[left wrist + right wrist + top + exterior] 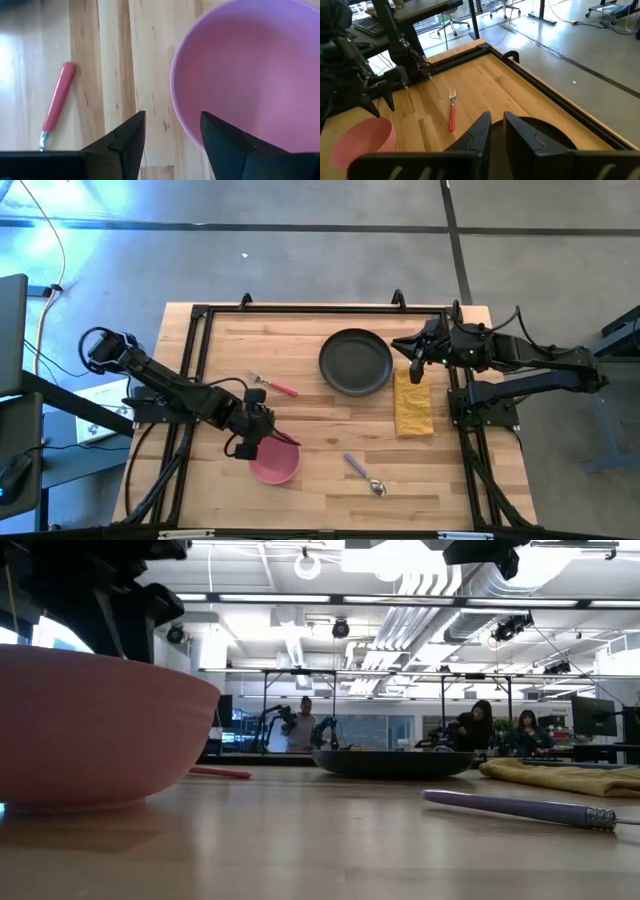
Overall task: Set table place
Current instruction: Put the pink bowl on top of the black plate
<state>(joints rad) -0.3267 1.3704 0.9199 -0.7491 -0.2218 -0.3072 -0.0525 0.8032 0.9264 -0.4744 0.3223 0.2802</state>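
The pink bowl (pixel 278 465) sits on its base on the table near the front, left of centre. My left gripper (pixel 172 120) is open, pointing down over the bowl's far rim, one finger outside and one over the inside. The dark plate (pixel 356 361) lies at the far centre, and the folded yellow napkin (pixel 413 408) lies flat to its right. My right gripper (pixel 497 120) hovers over the napkin's far end beside the plate, fingers close together, holding nothing. The pink-handled fork (pixel 275 385) and the purple-handled spoon (pixel 362 472) lie flat on the wood. My left gripper's fingers (pixel 220 137) stand on either side of the bowl's rim, coming from above. I cannot tell whether they touch it. The bowl sits on the table.
The black rail frame (pixel 200 360) edges the tabletop. Bare wood lies between bowl, plate and spoon. In the low view the bowl (pixel 90 730) fills the left, with the spoon (pixel 520 807) and napkin (pixel 570 777) at right. People sit in the room behind.
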